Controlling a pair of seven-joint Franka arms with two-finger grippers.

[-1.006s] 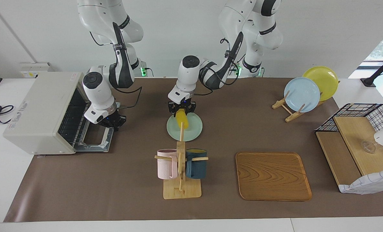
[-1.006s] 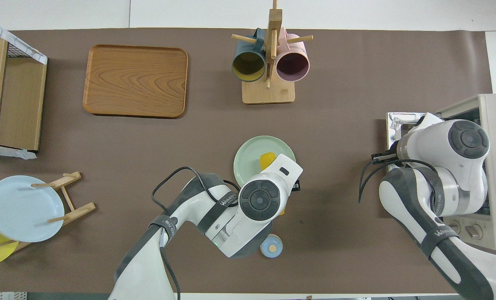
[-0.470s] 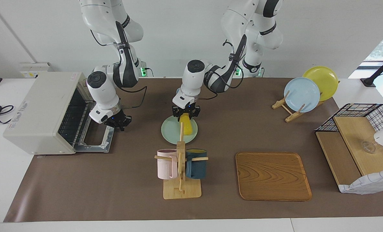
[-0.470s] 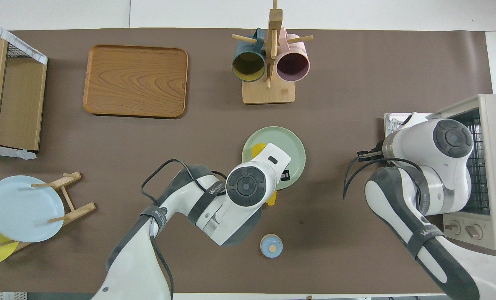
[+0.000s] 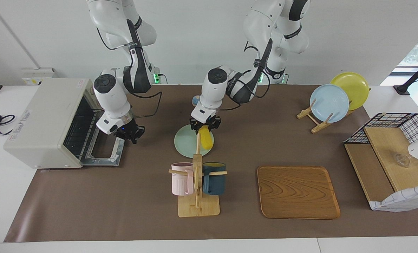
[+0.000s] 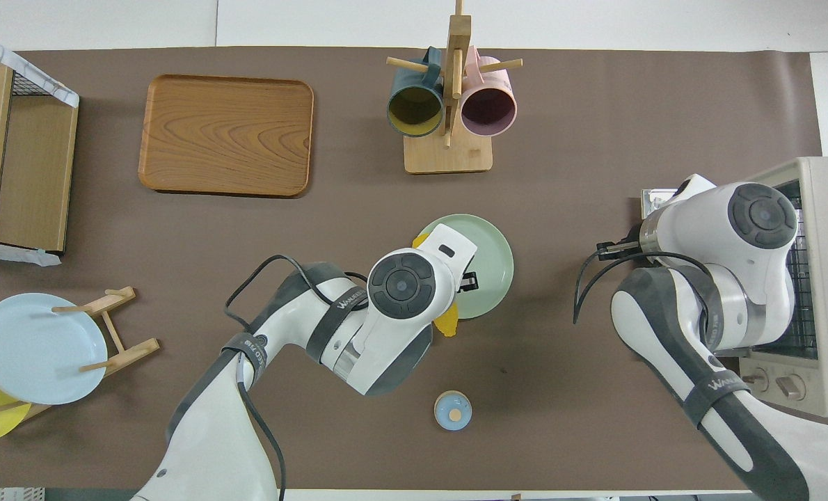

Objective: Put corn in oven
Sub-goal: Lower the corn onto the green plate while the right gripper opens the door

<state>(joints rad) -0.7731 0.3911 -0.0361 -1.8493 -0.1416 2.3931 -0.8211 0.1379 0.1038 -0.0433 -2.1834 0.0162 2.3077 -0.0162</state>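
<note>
The yellow corn hangs tilted from my left gripper, which grips its upper end. It hangs over the edge of a pale green plate at mid-table. In the overhead view the left arm's wrist covers most of the corn and part of the plate. The off-white oven stands at the right arm's end of the table, its door folded down and the wire rack showing. My right gripper is shut and holds nothing, just above the table beside the open door.
A mug rack with a pink and a dark blue mug stands farther from the robots than the plate. Toward the left arm's end are a wooden tray, a plate stand and a wire shelf. A small blue disc lies near the robots.
My left gripper has risen with the corn and moved out from the robots. The green plate has slid toward the oven. My right gripper has drawn slightly away from the oven door.
</note>
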